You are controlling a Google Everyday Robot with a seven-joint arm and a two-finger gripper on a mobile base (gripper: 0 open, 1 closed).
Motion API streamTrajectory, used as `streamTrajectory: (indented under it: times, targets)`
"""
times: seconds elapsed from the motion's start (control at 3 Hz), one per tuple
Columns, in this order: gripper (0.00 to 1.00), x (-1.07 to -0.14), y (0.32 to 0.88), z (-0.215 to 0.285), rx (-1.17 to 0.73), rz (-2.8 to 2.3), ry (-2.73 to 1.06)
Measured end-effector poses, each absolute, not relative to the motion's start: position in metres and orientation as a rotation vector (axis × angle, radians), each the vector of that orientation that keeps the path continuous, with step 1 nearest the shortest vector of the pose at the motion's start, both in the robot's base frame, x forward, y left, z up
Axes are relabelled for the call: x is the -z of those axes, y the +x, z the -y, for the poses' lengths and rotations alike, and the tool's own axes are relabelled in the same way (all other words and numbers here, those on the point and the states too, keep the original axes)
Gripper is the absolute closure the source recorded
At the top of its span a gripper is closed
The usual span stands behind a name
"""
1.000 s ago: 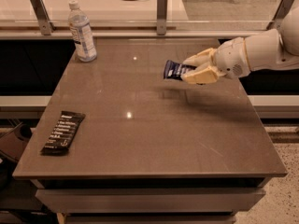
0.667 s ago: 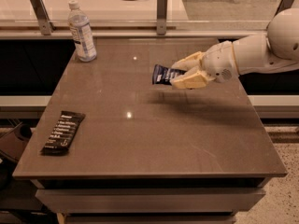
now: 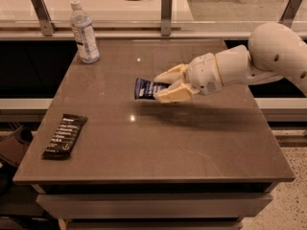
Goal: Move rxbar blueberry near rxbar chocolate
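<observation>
Claw (image 3: 159, 87) above mid-table grips rxbar blueberry (image 3: 143, 88) (half hidden).

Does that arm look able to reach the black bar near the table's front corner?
Probably yes. The gripper, shut on the blue bar above the middle of the table, has nothing standing between it and the black bar; the bottle is off at the far edge.
</observation>
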State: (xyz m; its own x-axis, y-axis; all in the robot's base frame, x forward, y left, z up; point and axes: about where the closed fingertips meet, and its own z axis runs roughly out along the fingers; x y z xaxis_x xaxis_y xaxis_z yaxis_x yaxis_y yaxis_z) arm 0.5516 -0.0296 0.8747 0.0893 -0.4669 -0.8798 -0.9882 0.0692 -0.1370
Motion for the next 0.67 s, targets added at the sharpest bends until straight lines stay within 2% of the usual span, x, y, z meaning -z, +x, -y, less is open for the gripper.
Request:
streamTrajectory:
  times: [0.67]
  targets:
    - [1.00, -0.880, 0.517, -0.014, -0.783, -1.510, -1.618]
